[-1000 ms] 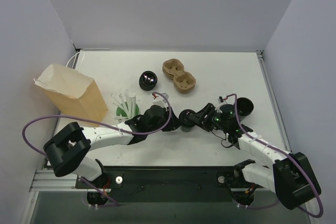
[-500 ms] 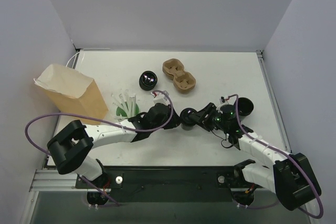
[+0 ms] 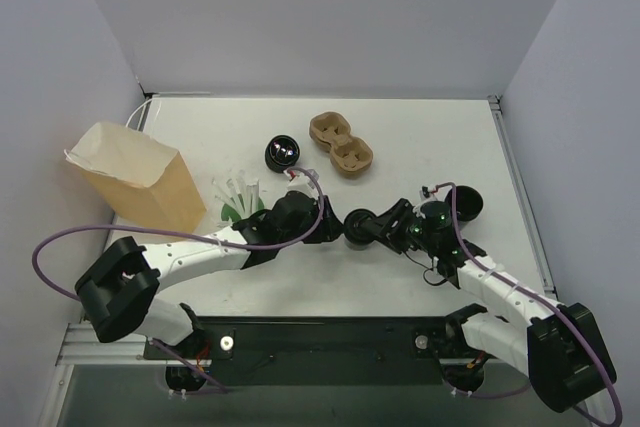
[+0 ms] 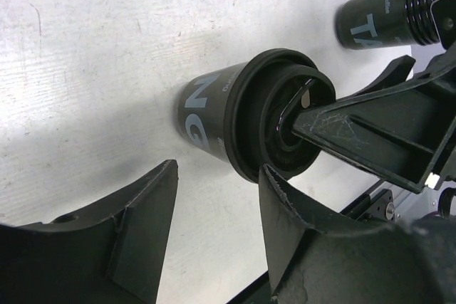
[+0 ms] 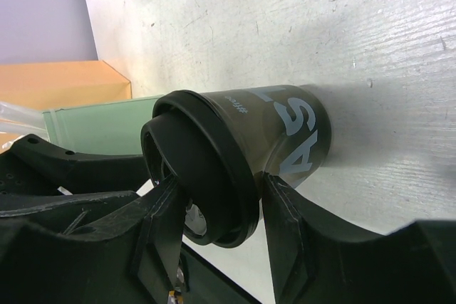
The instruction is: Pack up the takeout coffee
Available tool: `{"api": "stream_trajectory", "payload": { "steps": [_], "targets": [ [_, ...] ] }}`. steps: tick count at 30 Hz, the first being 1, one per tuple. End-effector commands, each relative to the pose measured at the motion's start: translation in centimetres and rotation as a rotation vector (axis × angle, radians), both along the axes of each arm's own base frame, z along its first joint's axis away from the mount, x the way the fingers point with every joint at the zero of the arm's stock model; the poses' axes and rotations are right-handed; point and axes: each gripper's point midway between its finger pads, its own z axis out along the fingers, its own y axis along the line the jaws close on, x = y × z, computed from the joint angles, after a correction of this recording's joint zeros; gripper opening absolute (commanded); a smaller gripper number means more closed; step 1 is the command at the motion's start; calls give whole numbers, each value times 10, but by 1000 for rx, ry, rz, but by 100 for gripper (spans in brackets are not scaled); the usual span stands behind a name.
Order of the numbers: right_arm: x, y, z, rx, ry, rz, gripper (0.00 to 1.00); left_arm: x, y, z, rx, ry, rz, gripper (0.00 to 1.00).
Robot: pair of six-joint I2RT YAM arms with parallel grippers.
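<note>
The takeout coffee, a small black cup with a black lid, stands on the white table between my two grippers. My right gripper is shut on the takeout coffee: in the right wrist view one finger presses into the lid's top and the other bears on the cup's wall just under the lid's rim. My left gripper is open. The takeout coffee lies just beyond its tips, with nothing between the fingers. From above, the left gripper sits close on the cup's left.
A brown paper bag stands open at the left. A green cup with white straws is beside it. A stack of black lids and a cardboard cup carrier lie farther back. Another black cup stands behind the right arm.
My left gripper has opened and come off the cup, its arm shifting slightly away from the near edge. The right gripper keeps its hold on the cup.
</note>
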Motion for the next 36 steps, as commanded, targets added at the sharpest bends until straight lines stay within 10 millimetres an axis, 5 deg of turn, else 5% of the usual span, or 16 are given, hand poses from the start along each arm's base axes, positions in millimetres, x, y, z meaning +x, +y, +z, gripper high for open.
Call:
{"api": "stream_trajectory", "payload": {
  "steps": [1, 16, 24, 31, 36],
  "targets": [
    [-9, -6, -17, -72, 73, 5, 35, 9, -17, 29, -56, -84, -81, 59],
    [2, 1, -12, -59, 78, 15, 36, 28, -42, 13, -162, -91, -176, 61],
    [2, 1, -13, -63, 84, 10, 36, 26, -31, 43, -181, -160, -165, 61],
    [3, 1, -13, -64, 85, 11, 36, 32, -42, 60, -167, -196, -200, 63],
    [5, 1, -10, -58, 79, 7, 36, 35, -42, 33, -113, -160, -192, 63]
  ]
}}
